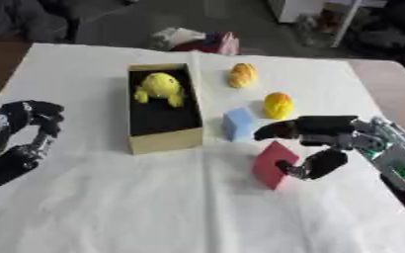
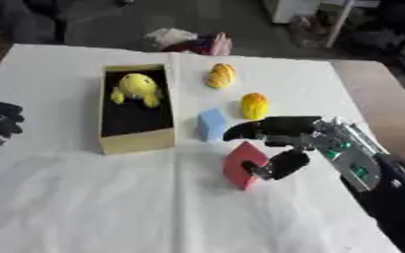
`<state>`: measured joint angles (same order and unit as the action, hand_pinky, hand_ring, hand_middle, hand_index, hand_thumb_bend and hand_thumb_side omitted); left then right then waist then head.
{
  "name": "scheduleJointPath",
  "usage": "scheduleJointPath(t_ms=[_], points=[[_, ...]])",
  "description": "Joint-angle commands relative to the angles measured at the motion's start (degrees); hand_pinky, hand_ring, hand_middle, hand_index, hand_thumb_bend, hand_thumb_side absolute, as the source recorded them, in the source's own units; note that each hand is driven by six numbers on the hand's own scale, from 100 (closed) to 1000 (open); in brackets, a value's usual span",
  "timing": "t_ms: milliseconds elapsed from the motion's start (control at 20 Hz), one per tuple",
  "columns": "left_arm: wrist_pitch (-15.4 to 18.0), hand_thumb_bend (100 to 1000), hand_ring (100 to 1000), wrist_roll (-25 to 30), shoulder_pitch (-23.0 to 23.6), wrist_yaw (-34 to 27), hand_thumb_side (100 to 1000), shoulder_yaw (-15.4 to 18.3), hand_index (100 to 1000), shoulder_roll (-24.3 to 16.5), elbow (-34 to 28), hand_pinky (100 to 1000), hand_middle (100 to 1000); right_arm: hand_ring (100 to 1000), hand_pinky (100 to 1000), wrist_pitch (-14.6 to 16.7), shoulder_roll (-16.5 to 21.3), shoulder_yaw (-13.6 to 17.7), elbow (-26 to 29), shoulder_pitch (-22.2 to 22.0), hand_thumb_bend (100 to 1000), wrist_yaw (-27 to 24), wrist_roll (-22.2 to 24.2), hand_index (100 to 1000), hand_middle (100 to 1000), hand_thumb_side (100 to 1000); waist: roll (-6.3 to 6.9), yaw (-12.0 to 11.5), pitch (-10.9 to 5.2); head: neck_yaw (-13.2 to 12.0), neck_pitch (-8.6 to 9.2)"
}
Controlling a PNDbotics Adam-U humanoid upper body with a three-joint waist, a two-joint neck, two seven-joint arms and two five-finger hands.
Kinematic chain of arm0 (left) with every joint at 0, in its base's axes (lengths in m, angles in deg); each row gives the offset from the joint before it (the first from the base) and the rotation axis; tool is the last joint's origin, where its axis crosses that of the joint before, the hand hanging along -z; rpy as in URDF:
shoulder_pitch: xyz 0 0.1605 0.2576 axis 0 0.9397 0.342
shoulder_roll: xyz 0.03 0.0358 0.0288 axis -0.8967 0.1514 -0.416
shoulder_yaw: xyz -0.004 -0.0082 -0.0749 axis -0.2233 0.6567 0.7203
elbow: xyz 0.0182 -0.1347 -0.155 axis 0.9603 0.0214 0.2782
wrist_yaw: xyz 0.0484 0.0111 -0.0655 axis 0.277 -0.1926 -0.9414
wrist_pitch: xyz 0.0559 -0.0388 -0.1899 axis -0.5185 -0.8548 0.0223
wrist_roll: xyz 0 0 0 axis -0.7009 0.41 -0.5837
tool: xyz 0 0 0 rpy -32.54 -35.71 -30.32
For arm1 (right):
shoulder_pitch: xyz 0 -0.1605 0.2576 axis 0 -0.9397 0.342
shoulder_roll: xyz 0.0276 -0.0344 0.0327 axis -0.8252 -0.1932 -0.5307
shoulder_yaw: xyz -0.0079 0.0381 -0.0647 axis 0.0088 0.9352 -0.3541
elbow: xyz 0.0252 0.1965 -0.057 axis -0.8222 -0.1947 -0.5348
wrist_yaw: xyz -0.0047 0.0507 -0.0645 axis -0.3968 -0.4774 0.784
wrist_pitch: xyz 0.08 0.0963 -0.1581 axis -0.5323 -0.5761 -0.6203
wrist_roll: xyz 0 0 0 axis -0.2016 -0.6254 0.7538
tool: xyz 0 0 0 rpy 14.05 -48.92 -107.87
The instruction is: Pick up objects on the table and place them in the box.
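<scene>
White cloth-covered table (image 1: 154,207), cluttered dim floor beyond the far edge. Far left, my left hand (image 1: 20,138) sits idle near the table's left edge, fingers curled in, holding nothing. Right of it, the open tan box (image 1: 163,141) stands lengthwise, dark inside, with a yellow soft toy (image 1: 159,88) lying in its far end. Just right of the box's near corner is a light blue block (image 1: 238,124), standing on the cloth. Behind it, farther back, an orange-yellow rounded object (image 1: 243,74); nearer and to the right, a second yellow-orange rounded object (image 1: 278,105). In front of the blue block, a red block (image 1: 271,164) sits tilted on the cloth. My right hand (image 1: 323,143) comes in from the right: thumb touching the red block's right side, fingers stretched out above it toward the blue block, not closed round anything.
</scene>
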<state>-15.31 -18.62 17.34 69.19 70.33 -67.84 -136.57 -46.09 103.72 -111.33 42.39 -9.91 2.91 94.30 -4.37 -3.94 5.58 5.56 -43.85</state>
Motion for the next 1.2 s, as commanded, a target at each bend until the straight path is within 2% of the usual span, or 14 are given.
scheduleJointPath(t_ms=[50,400,750,1200], points=[[0.07,100,609,0.27,-0.46,-0.24,615,0.20,771,-0.50,-0.58,791,624,934,896,15.90,2.28,-0.84,0.50,0.74,100,0.86,14.35,1000,973,413,0.13,-0.07,-0.77,0.13,-0.27],[0.10,100,610,0.32,-0.41,-0.18,615,0.21,771,-0.66,-0.51,791,624,932,894,17.03,4.91,-1.39,0.88,0.00,100,-0.95,14.36,1000,969,397,-0.03,0.01,-0.84,0.05,-0.27],[0.15,100,610,0.40,-0.38,-0.15,615,0.17,771,-0.79,-0.40,791,625,936,895,16.23,7.87,-1.63,2.34,-0.86,100,-3.33,14.36,1000,972,504,-0.24,0.06,-0.88,0.21,-0.27],[0.22,100,611,0.63,-0.43,-0.15,616,0.03,771,-0.84,-0.34,791,625,940,893,15.11,7.50,-2.77,-0.23,-0.64,100,1.71,14.36,1000,981,366,-0.23,-0.05,-0.85,0.43,-0.27]])
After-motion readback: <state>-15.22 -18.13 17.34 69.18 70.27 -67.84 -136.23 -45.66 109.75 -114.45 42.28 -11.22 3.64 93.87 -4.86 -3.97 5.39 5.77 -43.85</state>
